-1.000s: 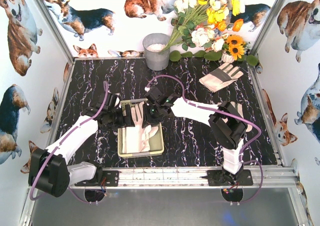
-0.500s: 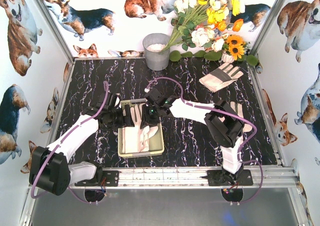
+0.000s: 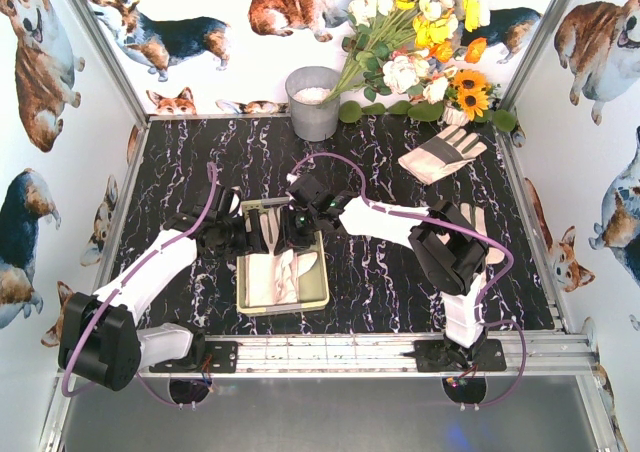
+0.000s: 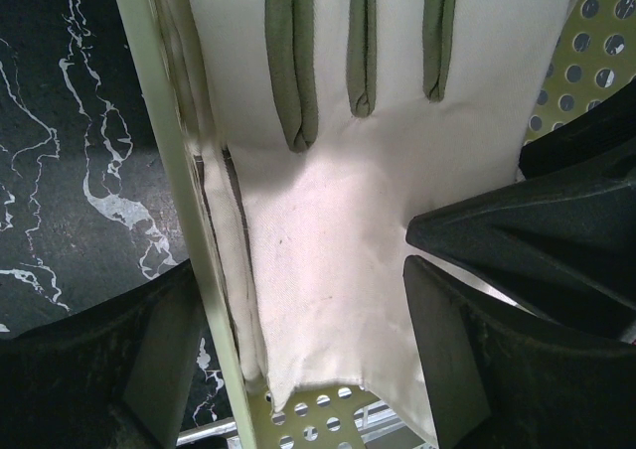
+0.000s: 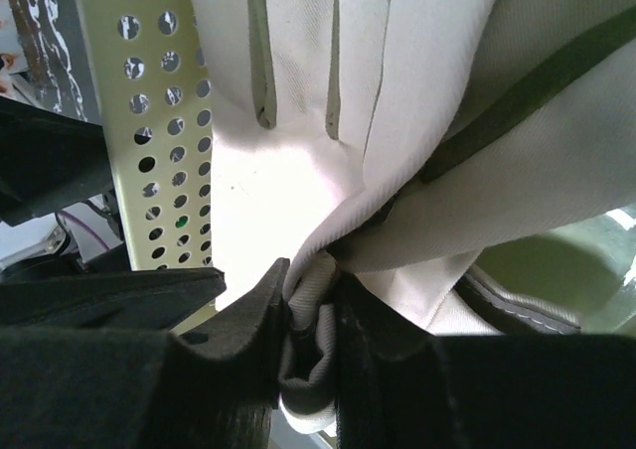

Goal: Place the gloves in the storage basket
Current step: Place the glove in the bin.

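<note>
The left arm point(image 3: 140, 282) is seen reaching from the near left corner of the bench point(image 3: 180, 172) to the far left corner of the basket point(image 3: 283, 310). The left fingers point(image 4: 497, 270) are found spread wide and gripping nothing. The left basket wall point(image 4: 174, 171) is straddled, with one finger outside it over the bench and the other inside, above the palm of the upper glove point(image 4: 328, 250). The basket is placed at mid-bench, between the two arms. Two gloves point(image 3: 280, 277), one on top of the other, are lodged inside it, the upper one palm side up and somewhat rumpled, with its far end gathered upward. The right fingers point(image 5: 238, 320) are observed closed tight on a bunched fold of that glove, just beside the perforated basket wall point(image 5: 149, 121); the cloth is drawn up and creased at the pinch. A grey bucket point(image 3: 313, 102) is noted upright at the back edge, and a bunch of flowers point(image 3: 415, 32) is leaned beside it to the right. A third glove point(image 3: 443, 152) is laid flat on the bench at the back right, well apart from the basket. A fourth glove point(image 3: 488, 234) is located on the right side, largely hidden under the right arm point(image 3: 400, 222), so its lie cannot be told.
</note>
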`<state>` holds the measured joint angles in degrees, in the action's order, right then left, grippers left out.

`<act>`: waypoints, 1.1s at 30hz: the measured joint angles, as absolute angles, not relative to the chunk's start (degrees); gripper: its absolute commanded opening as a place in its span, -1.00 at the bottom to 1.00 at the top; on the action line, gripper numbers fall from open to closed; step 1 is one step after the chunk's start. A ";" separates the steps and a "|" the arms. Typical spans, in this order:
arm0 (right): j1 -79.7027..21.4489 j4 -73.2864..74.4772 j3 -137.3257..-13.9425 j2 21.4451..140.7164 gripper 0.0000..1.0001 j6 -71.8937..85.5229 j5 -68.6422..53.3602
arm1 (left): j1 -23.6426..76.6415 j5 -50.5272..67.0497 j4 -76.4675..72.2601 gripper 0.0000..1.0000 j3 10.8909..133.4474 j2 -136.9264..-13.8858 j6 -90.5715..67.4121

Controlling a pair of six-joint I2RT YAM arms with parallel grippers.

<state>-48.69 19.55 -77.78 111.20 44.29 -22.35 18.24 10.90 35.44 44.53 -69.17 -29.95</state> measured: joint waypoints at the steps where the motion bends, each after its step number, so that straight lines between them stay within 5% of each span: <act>1: -48.69 19.88 -77.78 111.20 -1.00 44.27 -22.06 | 18.24 10.90 35.38 0.39 44.53 -69.19 -29.98; 33: -48.75 15.86 -73.28 110.06 -1.00 65.32 -17.96 | 18.17 11.20 34.13 0.30 44.05 -69.36 -31.24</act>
